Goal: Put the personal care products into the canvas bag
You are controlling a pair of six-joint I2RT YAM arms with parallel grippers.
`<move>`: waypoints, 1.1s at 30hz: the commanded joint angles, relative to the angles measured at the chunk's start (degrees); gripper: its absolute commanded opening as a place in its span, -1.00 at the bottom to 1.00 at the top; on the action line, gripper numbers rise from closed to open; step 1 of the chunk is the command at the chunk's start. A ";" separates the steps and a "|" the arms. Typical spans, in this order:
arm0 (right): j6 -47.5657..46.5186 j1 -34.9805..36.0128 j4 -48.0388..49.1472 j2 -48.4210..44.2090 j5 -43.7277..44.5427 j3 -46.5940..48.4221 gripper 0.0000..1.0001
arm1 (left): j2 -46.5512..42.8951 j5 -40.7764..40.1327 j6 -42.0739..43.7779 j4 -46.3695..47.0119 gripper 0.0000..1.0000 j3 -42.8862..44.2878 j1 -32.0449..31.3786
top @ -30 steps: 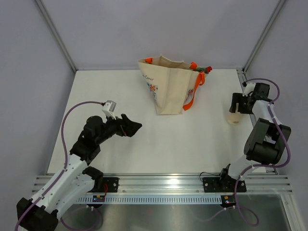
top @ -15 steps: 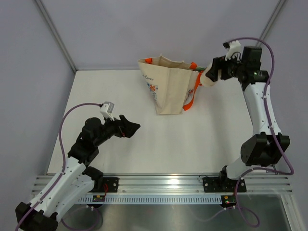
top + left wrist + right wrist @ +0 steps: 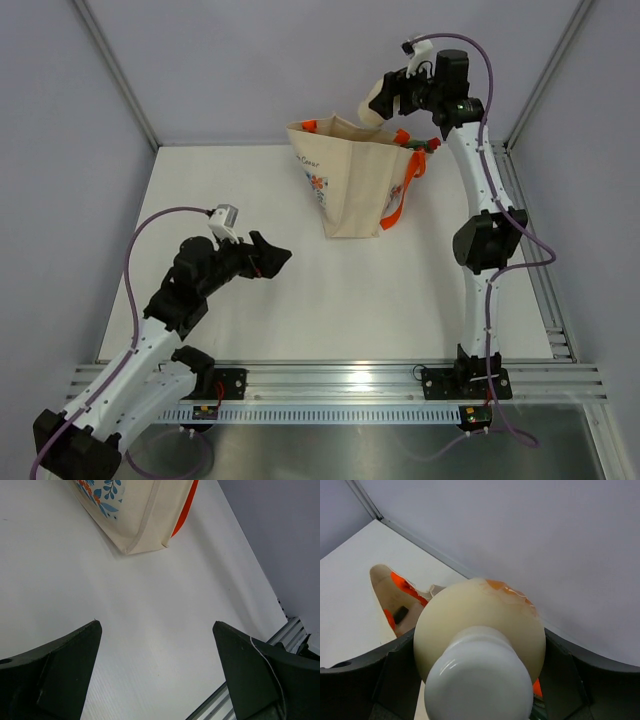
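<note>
The beige canvas bag (image 3: 350,185) with orange handles stands upright at the back middle of the table; its lower corner shows in the left wrist view (image 3: 135,515) and its open mouth in the right wrist view (image 3: 395,605). My right gripper (image 3: 385,98) is shut on the small beige jar (image 3: 378,100), holding it high above the bag's open top; in the right wrist view the jar (image 3: 480,645) fills the space between the fingers. A green red-capped bottle (image 3: 425,145) pokes out at the bag's right rim. My left gripper (image 3: 275,258) is open and empty, well above the table left of the bag.
Grey walls close the table on the left, back and right. The metal rail (image 3: 340,385) runs along the near edge. White table surface (image 3: 150,605) lies under my left gripper.
My right arm lifted the beige jar from the table's right side, swung it up and left, and now holds it over the bag's mouth. My left arm has barely moved.
</note>
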 commanded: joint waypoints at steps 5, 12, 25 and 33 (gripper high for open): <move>0.08 1.90 15.33 -15.90 -2.56 -26.05 -1.00 | 2.68 -0.08 2.00 3.77 0.98 2.62 -0.01; 2.10 2.78 17.44 -23.93 -3.62 -39.43 -1.00 | 3.30 2.38 1.48 6.06 0.98 1.31 -0.01; 3.69 9.02 2.87 -17.89 -10.04 -32.95 -1.00 | -0.30 2.21 1.12 5.18 0.98 -0.45 -0.01; 0.35 15.17 -11.62 -0.48 -5.21 -16.11 -1.00 | -2.24 1.68 2.09 2.20 0.98 -0.28 -0.01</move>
